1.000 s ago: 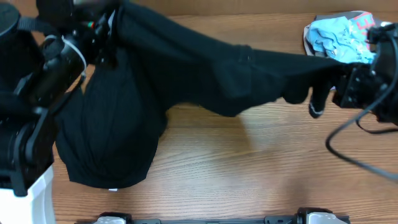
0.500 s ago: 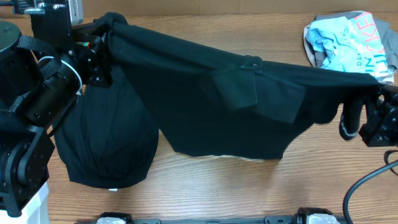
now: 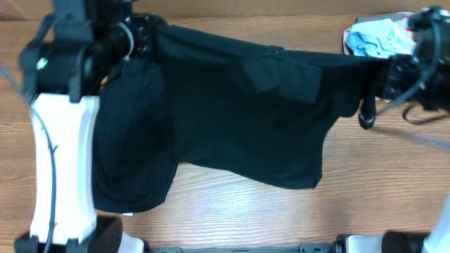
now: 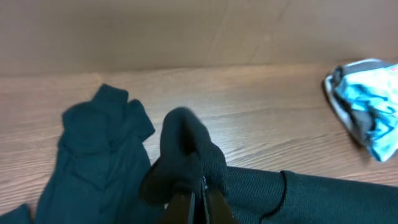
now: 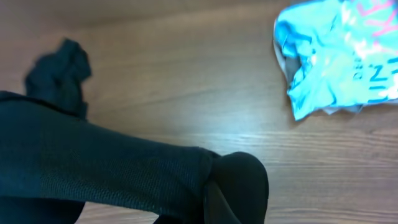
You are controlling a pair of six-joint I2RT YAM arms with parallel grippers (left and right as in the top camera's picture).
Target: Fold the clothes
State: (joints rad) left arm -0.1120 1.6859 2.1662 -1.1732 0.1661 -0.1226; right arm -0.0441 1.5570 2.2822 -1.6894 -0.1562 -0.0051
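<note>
Two hands, left hand (image 3: 144, 39) at 10 o'clock and right hand (image 3: 383, 74) at 2 o'clock, each clamped on the clothes (image 3: 246, 119), stretch the black fabric above the counter (image 3: 232, 218).

Wood-grain table (image 3: 239, 218): black garment (image 3: 130, 147) heaped at left, light-blue printed clothes (image 3: 376, 39) bunched at far right corner.

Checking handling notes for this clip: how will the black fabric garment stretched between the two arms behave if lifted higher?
The black fabric garment looks limp: its middle sags toward the wooden table between both held ends. It probably drapes and swings, and bunched cloth might slip from the shut jaws.
</note>
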